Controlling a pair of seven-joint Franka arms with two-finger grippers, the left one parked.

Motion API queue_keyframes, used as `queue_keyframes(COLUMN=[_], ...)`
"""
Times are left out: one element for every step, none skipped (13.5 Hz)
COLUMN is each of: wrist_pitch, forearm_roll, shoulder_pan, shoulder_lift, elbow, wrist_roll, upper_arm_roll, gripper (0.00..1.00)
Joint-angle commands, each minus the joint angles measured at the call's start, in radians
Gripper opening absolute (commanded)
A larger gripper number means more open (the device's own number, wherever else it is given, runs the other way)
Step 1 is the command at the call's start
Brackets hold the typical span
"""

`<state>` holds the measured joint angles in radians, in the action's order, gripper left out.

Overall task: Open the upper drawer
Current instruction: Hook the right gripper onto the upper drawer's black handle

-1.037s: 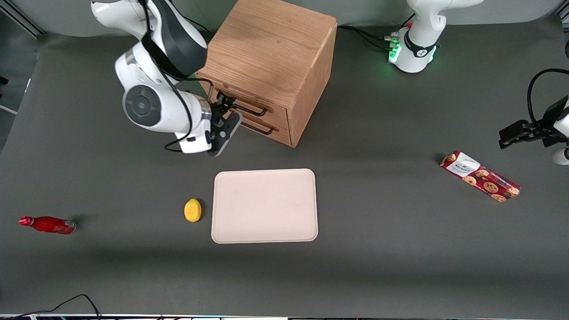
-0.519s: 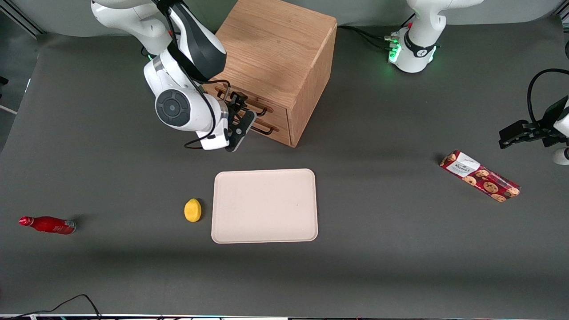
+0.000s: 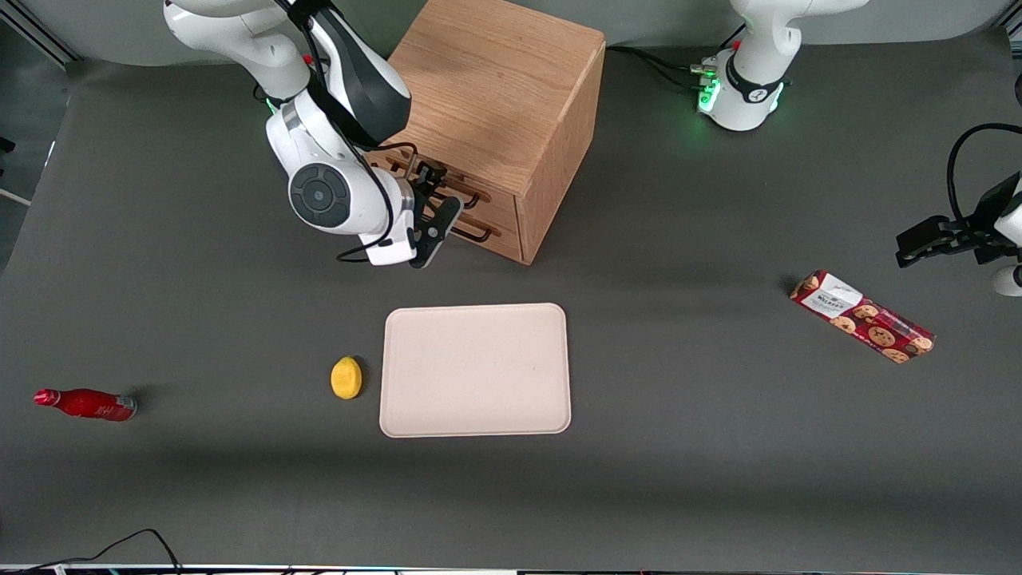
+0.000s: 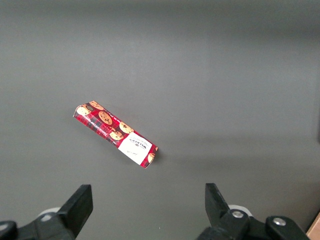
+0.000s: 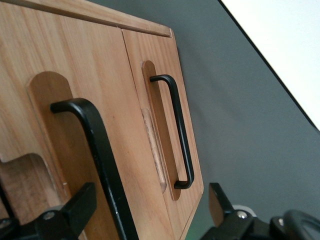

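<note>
- The gripper (image 3: 431, 209) hangs right in front of the cabinet (image 3: 499, 96), level with the upper drawer (image 5: 65, 125), fingers spread apart with nothing between them.
- In the right wrist view the upper drawer's handle (image 5: 97, 155) runs between the two fingers (image 5: 75, 210), so the gripper looks lined up to close on that bar; I judge it has not clamped yet.
- The lower drawer (image 5: 160, 115) with its matching handle (image 5: 177, 135) sits just beside the gripper, below the bar it straddles; both drawers look shut flush.
- The wrist is turned sideways, probably so the fingers cross the bar for a straight pull.
- A beige tray (image 3: 475, 370) and a lemon (image 3: 346, 377) lie on the table (image 3: 679, 447), nearer the front camera than the gripper.
- A red bottle (image 3: 86, 404) lies at the working arm's end, its lettering unreadable.
- The cookie box (image 4: 116, 134) lies well apart, toward the parked arm's end; its white label seems to read "Walkers".
</note>
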<state>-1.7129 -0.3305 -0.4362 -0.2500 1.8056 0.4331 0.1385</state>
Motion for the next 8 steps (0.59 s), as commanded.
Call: queue_keyframes(wrist_pitch=[-0.016, -0.023, -0.030, -0.043, -0.048, -0.050, -0.050, -0.051], forearm_roll=[-0.028, -0.027, -0.027, -0.027, -0.027, -0.027, -0.025, -0.025], shoulder_pan=[0.020, 0.025, 0.025, 0.024, 0.024, 0.024, 0.024, 0.022], shoulder_lift=[0.028, 0.025, 0.018, 0.015, 0.014, 0.014, 0.012, 0.003], elbow=[0.046, 0.046, 0.051, 0.060, 0.067, 0.072, 0.072, 0.072], wrist_roll=[0.030, 0.030, 0.032, 0.032, 0.032, 0.032, 0.032, 0.032], upper_arm_roll=[0.020, 0.020, 0.020, 0.020, 0.021, 0.021, 0.021, 0.021], gripper=[1.00, 1.00, 1.00, 1.00, 1.00, 1.00, 1.00, 1.00])
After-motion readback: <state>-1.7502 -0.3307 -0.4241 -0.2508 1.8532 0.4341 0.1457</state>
